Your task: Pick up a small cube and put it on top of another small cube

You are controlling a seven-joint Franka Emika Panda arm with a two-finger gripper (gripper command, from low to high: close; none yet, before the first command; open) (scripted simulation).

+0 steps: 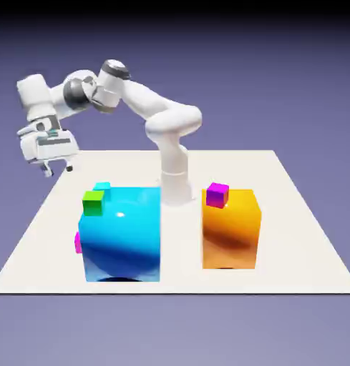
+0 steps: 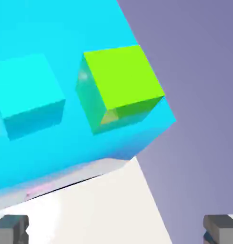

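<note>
Small cube [image 1: 77,243] well below open tool [image 1: 57,169].

You have two big blocks [image 1: 124,232] standing side by side on the table [image 1: 292,236], apart. On the exterior view's left one, two tiny cubes [image 1: 94,203] sit at a top corner; a small cube [image 1: 78,242] stands near its outer side. On the other block's top sits another small cube [image 1: 217,194]. The gripper [image 1: 57,168] hangs off the table's far left corner.

White Franka arm [image 1: 145,107] reaches toward 9 o'clock; its gripper [image 1: 57,168] hangs above the table's [image 1: 292,214] edge, fingers apart, empty. Big blue block [image 1: 124,236] carries green cube [image 1: 93,203] and cyan cube [image 1: 101,186]; hot-pink cube [image 1: 77,243] sits at its 9 o'clock side. Purple-violet cube [image 1: 217,194] tops orange block [image 1: 231,232].
</note>
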